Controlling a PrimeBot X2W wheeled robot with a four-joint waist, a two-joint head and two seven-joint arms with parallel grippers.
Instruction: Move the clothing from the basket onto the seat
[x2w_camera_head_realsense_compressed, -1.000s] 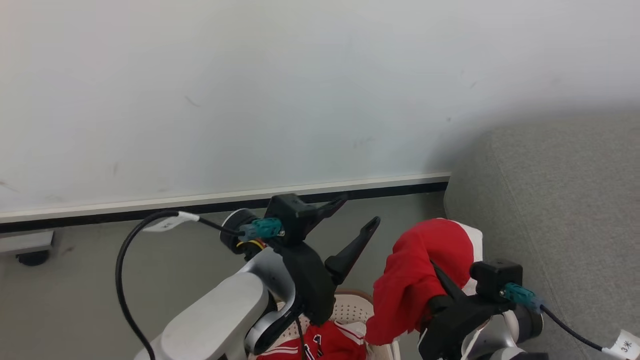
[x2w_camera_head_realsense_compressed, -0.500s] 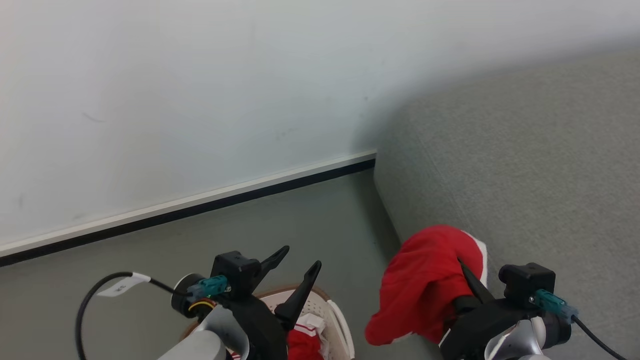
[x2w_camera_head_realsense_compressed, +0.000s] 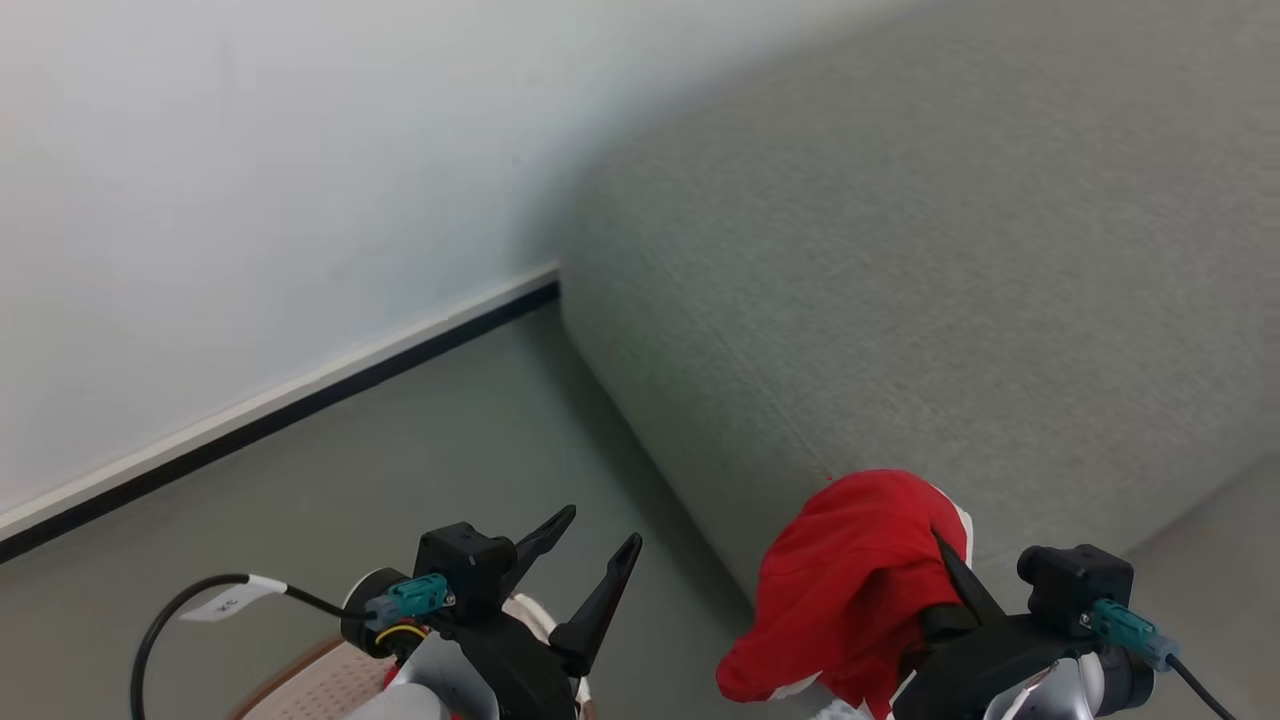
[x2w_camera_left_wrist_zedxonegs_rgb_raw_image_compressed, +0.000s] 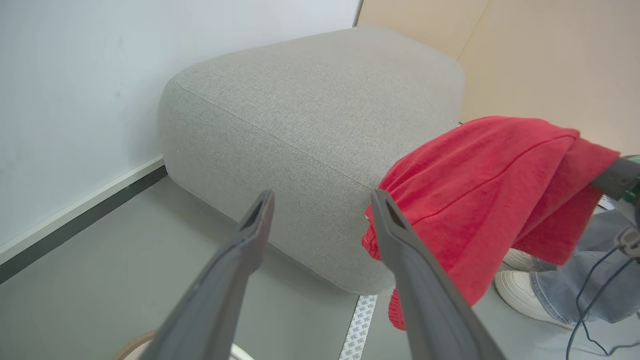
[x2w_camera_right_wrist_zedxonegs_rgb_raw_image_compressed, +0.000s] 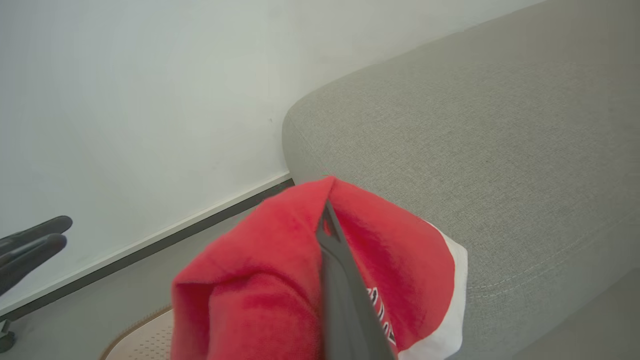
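My worry: the basket (x2w_camera_head_realsense_compressed: 320, 685) at 7 o'clock sits just below my left gripper (x2w_camera_head_realsense_compressed: 600, 528), jaws spread wide and empty, so a careless swing could clip it. At 5 o'clock the clothing (x2w_camera_head_realsense_compressed: 850, 580) hangs pinched in my right gripper (x2w_camera_head_realsense_compressed: 942, 548). Its loose hem could drag off the seat (x2w_camera_head_realsense_compressed: 900, 300) edge. At 3 o'clock in the left wrist view, a person's shoe (x2w_camera_left_wrist_zedxonegs_rgb_raw_image_compressed: 522, 292) stands beside the seat.

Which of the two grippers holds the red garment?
The right gripper, shut on the red garment; the left gripper stands open and empty.
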